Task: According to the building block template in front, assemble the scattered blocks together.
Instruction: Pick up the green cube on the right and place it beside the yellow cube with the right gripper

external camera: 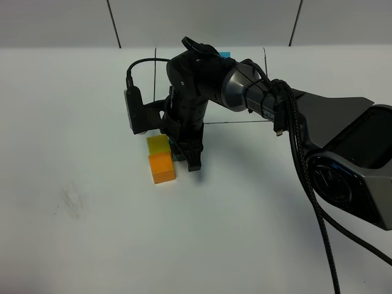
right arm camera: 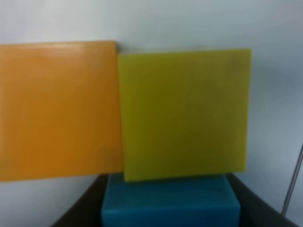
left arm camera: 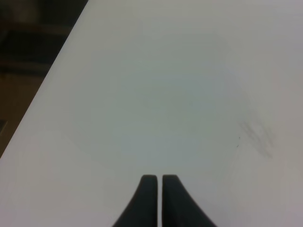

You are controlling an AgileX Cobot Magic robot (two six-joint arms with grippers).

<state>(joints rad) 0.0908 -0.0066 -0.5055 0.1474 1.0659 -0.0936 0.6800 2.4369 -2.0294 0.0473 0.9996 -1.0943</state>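
On the white worktop (external camera: 73, 122), the yellow cube (external camera: 158, 144) and orange cube (external camera: 162, 168) sit flush, matte and plain. The right claw (external camera: 184, 158) is down just beside the yellow cube, clamped on the blue cube (right arm camera: 170, 201), which touches the yellow one. The template (external camera: 226, 55) lies beyond the yellow cube, mostly hidden by the arm. The left claw (left arm camera: 158, 182) is closed, empty.

White table (external camera: 92, 245) carries 3 touching cubes: orange (external camera: 162, 168), yellow (external camera: 158, 144), blue (right arm camera: 170, 205).

left hand (left arm camera: 159, 201) closed, right hand (external camera: 185, 160) lowered
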